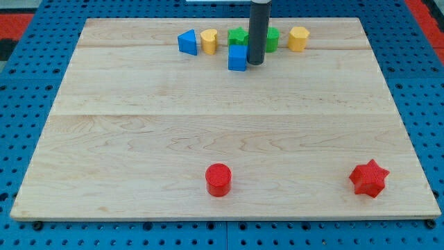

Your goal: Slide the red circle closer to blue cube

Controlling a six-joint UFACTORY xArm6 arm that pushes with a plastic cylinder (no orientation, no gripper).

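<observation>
The red circle (218, 180) is a short red cylinder lying near the view's bottom, a little left of centre. The blue cube (237, 58) sits near the view's top, centre. My tip (255, 63) is at the end of the dark rod coming down from the view's top, right beside the blue cube on its right side, far from the red circle.
A wooden board (139, 125) lies on a blue pegboard. Along the top are a blue triangular block (186, 42), a yellow block (209, 41), a green block (237, 35), another green block (272, 39) partly behind the rod, and a yellow block (298, 38). A red star (368, 178) lies at bottom right.
</observation>
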